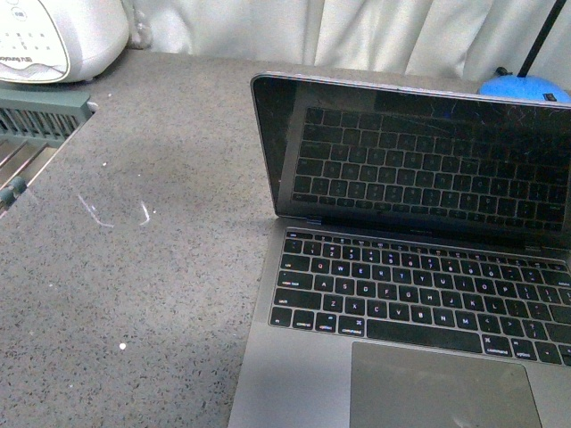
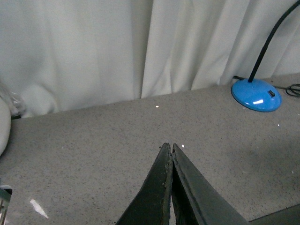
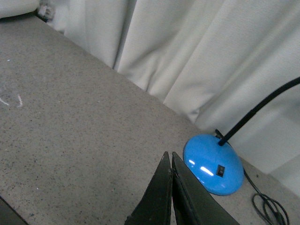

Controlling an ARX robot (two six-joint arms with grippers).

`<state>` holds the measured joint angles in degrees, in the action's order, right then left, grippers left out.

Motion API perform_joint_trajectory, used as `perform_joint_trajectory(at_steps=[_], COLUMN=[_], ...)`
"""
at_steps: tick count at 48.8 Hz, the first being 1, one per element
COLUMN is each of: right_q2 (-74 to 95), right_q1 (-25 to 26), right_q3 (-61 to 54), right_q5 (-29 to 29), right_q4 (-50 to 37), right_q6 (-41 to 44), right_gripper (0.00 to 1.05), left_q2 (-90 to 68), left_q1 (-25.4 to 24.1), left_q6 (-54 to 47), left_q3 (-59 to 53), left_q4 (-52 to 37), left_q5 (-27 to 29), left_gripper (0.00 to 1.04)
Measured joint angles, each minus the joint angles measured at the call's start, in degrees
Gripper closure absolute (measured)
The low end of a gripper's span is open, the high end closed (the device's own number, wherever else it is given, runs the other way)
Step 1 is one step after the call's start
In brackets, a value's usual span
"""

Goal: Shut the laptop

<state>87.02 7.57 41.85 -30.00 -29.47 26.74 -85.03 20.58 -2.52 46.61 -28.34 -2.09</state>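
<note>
Closest of all sat the laptop, open on the grey counter, its dark screen raised and mirroring the black keys. Behind the laptop's far right corner stood a blue lamp base. Well off to the laptop's left were a white appliance and a green rack. The left gripper and the right gripper each had their jaws pressed together, gripping nothing, with the fingertips over bare counter and clear of the laptop.
</note>
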Motion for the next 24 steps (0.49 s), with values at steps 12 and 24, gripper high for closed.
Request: perform_joint_trajectory(at_steps=[12, 24], right_q2=[4.3, 8.2], right_q1=[-2.1, -3.2], right_q3=[2.8, 3.9], right_q5=[-0.1, -1.9], right_q4=[0.3, 1.5], right_q6=[-1.1, -1.7], right_gripper=[1.04, 1.04], left_q2=[-4.2, -8.1], left_q1=[1.6, 1.1], left_q6=[-1.2, -4.8], left_q3=[3.5, 4.4], left_q4=[2.0, 3.5], left_q5=[-2.0, -4.1], left_gripper=[1.01, 1.01])
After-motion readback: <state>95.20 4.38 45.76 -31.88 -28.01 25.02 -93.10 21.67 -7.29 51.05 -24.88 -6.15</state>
